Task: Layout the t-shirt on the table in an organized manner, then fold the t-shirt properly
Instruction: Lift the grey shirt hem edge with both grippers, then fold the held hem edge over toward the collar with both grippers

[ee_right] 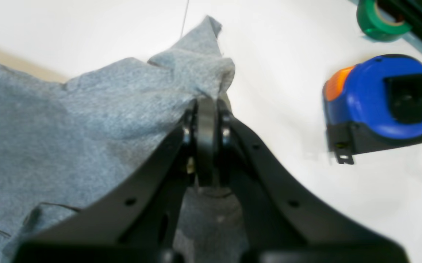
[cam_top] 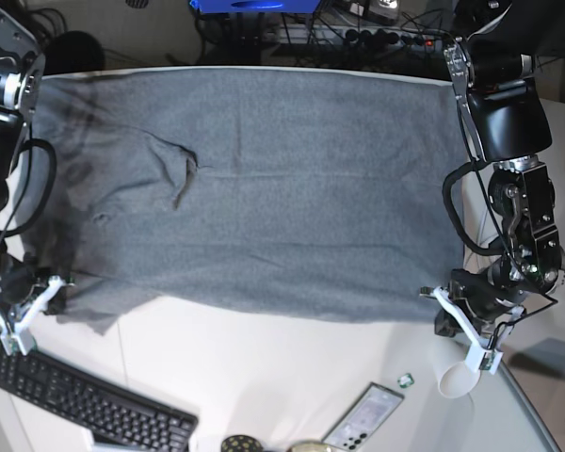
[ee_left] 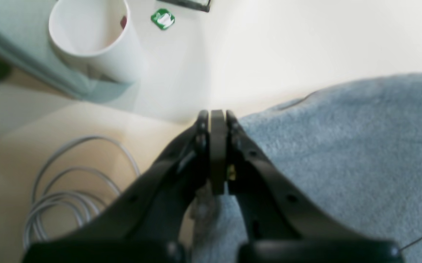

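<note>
No text, label or number is readable.

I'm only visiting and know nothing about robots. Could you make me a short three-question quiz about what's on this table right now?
1. True or false: the t-shirt lies bunched in a small heap in the middle of the table.
2. Which thing lies beside the right gripper? A) scissors B) a blue tape measure C) a red mug
3. Fill in: the left gripper is near a white ____.

Key: 1. False, it is spread wide across the table. 2. B. 3. cup.
</note>
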Controlling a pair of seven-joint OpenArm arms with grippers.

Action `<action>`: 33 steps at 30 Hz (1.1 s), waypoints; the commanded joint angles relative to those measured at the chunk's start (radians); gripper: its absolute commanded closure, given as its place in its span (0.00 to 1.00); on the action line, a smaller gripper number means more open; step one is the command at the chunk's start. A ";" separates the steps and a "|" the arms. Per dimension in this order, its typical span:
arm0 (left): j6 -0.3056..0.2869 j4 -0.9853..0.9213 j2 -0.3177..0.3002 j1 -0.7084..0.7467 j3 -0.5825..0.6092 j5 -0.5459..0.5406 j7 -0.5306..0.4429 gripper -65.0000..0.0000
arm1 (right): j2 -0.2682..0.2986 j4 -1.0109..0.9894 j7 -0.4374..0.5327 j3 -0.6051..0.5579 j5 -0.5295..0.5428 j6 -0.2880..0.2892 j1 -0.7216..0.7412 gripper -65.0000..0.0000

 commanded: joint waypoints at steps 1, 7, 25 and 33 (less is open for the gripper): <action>0.005 0.014 -0.011 -0.027 0.019 -0.012 -0.022 1.00 | 0.015 0.026 0.026 0.005 0.013 0.006 0.021 0.99; 0.011 0.008 -0.035 0.008 0.091 -0.012 -0.077 1.00 | 0.015 0.029 0.026 0.008 0.016 0.006 -0.012 0.99; 0.045 0.029 -0.067 0.212 0.090 0.075 -0.220 1.00 | 0.019 0.294 -0.085 0.008 0.014 0.006 -0.239 0.99; -0.006 0.220 -0.086 0.335 0.088 0.079 -0.109 1.00 | 0.013 0.409 -0.189 0.066 0.014 0.006 -0.302 0.99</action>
